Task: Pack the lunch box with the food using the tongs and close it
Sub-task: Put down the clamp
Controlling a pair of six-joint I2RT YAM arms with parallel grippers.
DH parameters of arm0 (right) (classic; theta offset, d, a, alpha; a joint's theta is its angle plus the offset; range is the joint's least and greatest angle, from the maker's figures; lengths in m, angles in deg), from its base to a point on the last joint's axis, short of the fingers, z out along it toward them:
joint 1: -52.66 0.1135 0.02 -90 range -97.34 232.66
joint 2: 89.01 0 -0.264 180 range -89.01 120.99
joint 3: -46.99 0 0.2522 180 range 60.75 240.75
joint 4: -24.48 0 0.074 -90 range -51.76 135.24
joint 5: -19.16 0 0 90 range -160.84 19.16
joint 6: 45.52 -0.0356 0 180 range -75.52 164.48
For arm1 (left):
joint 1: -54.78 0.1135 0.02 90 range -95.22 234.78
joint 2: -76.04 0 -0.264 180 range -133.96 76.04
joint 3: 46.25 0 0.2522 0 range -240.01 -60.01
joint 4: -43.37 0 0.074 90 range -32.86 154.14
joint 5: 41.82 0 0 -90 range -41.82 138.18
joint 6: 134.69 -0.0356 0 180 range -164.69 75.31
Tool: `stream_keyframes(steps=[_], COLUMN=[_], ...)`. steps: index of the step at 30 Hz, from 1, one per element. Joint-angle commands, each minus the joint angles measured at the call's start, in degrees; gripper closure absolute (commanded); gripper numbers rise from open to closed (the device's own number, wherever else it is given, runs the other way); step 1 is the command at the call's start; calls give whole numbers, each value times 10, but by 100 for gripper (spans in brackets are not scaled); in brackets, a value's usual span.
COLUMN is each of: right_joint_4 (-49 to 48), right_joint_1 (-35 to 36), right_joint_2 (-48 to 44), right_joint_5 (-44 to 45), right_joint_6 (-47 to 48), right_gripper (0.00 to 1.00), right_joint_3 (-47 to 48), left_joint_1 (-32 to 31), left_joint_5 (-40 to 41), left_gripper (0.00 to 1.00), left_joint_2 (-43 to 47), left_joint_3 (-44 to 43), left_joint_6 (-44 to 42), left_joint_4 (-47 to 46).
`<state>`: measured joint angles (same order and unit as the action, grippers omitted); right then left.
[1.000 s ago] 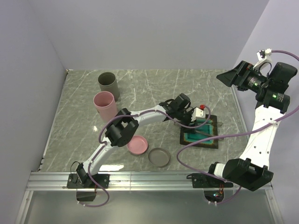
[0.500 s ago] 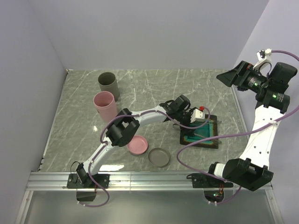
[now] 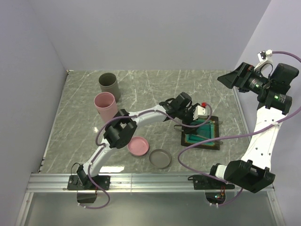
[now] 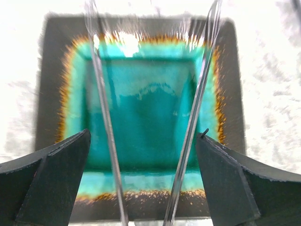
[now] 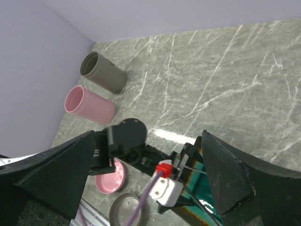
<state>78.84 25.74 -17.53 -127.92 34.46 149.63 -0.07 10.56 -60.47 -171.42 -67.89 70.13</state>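
Observation:
The tongs point(image 4: 106, 122) lie on a square teal plate point(image 4: 51, 70), their two thin arms running between my left gripper's fingers without touching either one. My left gripper point(image 4: 143, 136) hovers open low over the far edge of that plate point(image 3: 207, 145). My right gripper point(image 3: 228, 77) is raised high at the far right, open and holding nothing. The lunch box shows as two tall round tubs, pink point(image 3: 105, 106) and grey point(image 3: 109, 84), at the back left. The food is not visible in any view.
A round pink lid point(image 3: 138, 146) and a round grey lid point(image 3: 160, 158) lie near the front, left of the plate. The left arm stretches across the middle of the marbled table. Walls close in the left, back and right sides.
My left gripper's jaws have spread wide, leaving the tongs loose on the plate, and the wrist has drawn slightly back. The right arm has stayed put.

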Motion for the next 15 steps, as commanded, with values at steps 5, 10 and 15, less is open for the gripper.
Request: stream_keyframes(steps=[5, 10, 15], right_joint_4=[11, 26, 75], right_joint_1=[-4, -3, -4], right_joint_2=[-13, -12, -6], right_joint_5=[-11, -23, -34], right_joint_6=[20, 46, 95], right_gripper=[0, 0, 0], right_joint_3=[38, 56, 95], left_joint_1=[3, 29, 85], left_joint_5=[-10, -38, -28], left_gripper=[1, 1, 1], left_joint_2=[143, 190, 281], left_joint_3=[36, 58, 127], left_joint_6=[45, 105, 139], left_joint_4=[-47, -60, -66])
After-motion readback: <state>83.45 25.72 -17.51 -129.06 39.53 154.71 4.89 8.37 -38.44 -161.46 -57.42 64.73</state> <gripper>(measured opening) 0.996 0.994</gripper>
